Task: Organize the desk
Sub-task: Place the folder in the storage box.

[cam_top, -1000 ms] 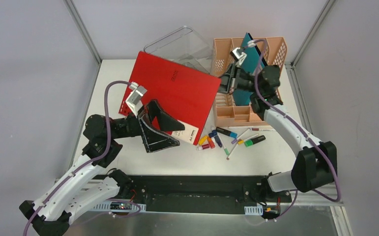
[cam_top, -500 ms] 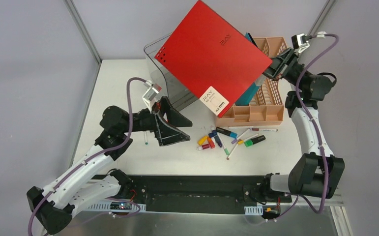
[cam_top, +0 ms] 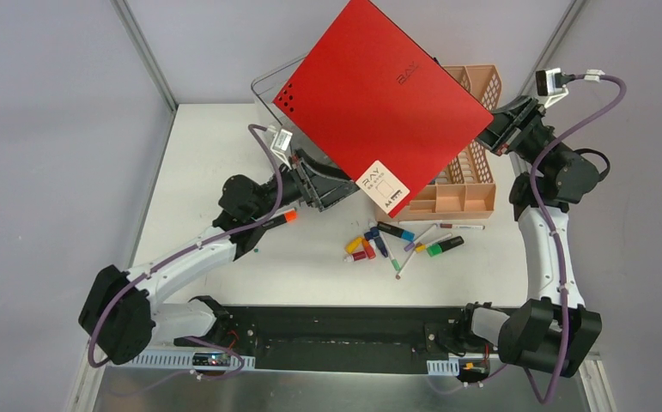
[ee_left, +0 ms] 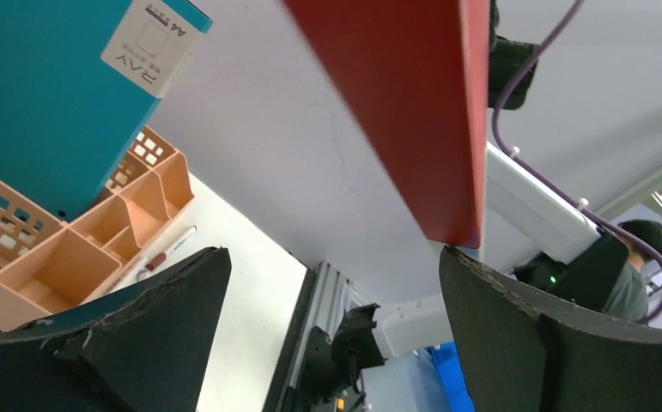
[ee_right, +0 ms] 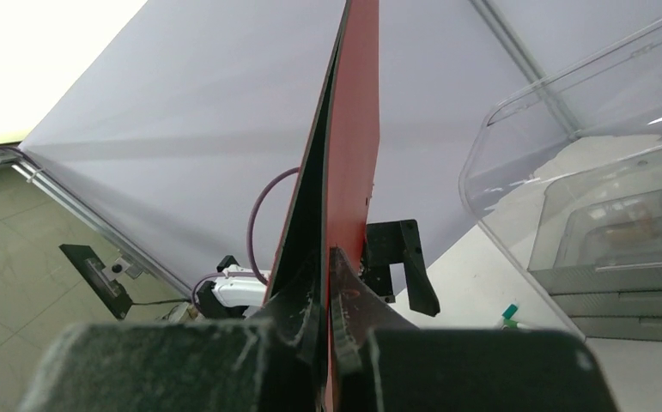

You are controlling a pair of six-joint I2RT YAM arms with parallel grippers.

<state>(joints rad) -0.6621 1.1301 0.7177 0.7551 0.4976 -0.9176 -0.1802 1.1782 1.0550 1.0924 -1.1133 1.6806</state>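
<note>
White desk (cam_top: 198,146) spans scene under both arms. Tilted red folder (cam_top: 379,94) aloft above far-right peach file rack (cam_top: 460,193); you look mid-filing. Your right gripper (ee_right: 327,283) pinched on folder's right edge. Your left gripper (ee_left: 334,275) wide, holding nothing, below folder's near corner. Next: steady folder, stand upright, lower into rack slot beside teal folder (ee_left: 44,94). Loose markers (cam_top: 396,242) near rack, for later.

We saw a red folder (cam_top: 387,94) with a white label (cam_top: 382,185), a teal folder (ee_left: 44,86), a peach rack (cam_top: 460,199) with lattice walls, a white counter (cam_top: 207,146), markers (cam_top: 394,231) capped in many colours, purple cables (cam_top: 624,91).
</note>
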